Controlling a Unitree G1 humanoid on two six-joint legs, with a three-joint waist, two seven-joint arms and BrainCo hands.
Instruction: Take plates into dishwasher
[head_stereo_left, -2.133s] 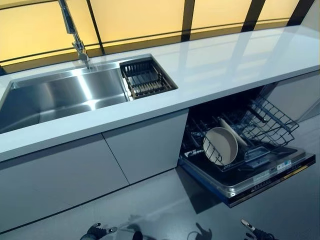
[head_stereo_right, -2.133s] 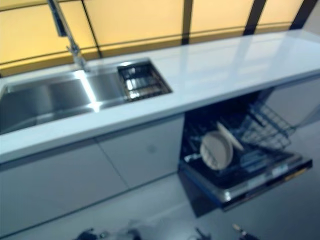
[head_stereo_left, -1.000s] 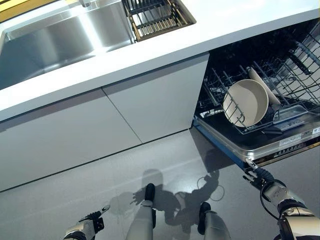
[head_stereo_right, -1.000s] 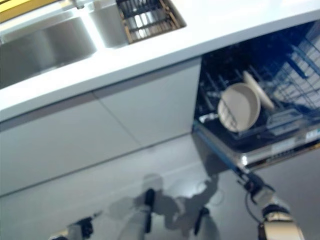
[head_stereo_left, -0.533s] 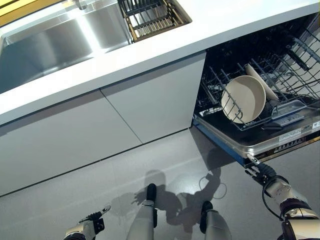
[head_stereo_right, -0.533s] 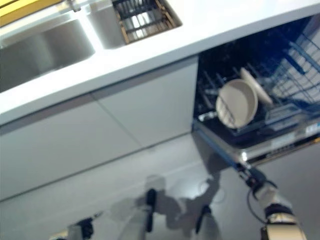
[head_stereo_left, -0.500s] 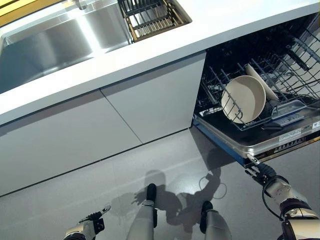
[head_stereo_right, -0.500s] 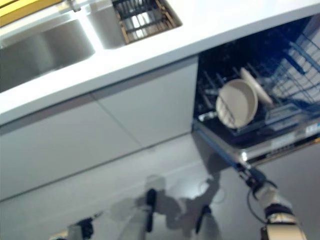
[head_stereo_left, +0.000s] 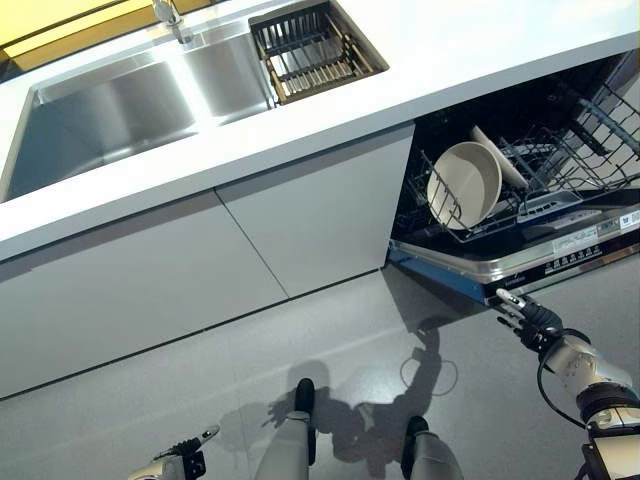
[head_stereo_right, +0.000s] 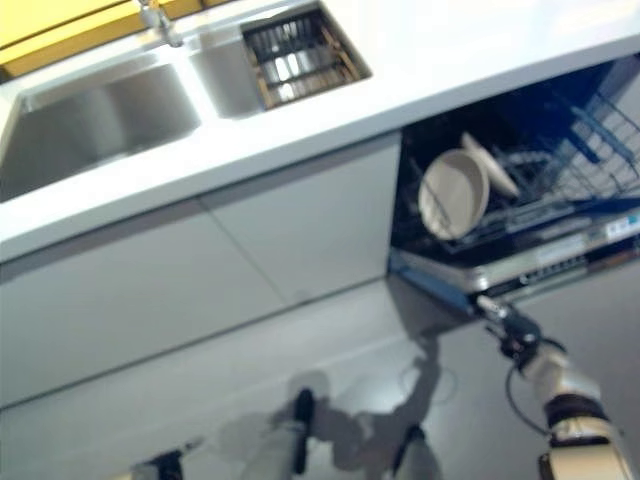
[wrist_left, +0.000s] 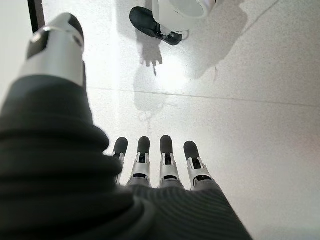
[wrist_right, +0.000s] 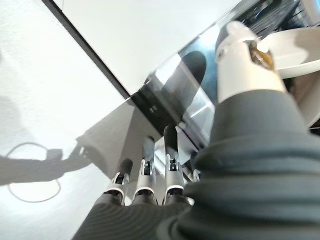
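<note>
Two cream plates (head_stereo_left: 463, 185) stand upright in the lower rack (head_stereo_left: 560, 150) of the open dishwasher, one behind the other. The dishwasher door (head_stereo_left: 545, 255) hangs partly open below them. My right hand (head_stereo_left: 527, 312) is open, its straight fingers (wrist_right: 170, 155) up against the door's outer face near its front edge. In the right wrist view a plate's rim (wrist_right: 300, 55) shows past the thumb. Low at my left, the left hand (wrist_left: 165, 165) hangs open over the floor and holds nothing.
A white countertop (head_stereo_left: 480, 40) runs above the dishwasher. To its left are a steel sink (head_stereo_left: 120, 110) with a tap and a dark drain basket (head_stereo_left: 315, 50). Grey cabinet fronts (head_stereo_left: 300, 220) stand beside the dishwasher. Grey floor lies below.
The camera has shifted. My right hand has moved sideways to the door's front edge. The door stands a little higher, with the rack farther in. The left hand stays low.
</note>
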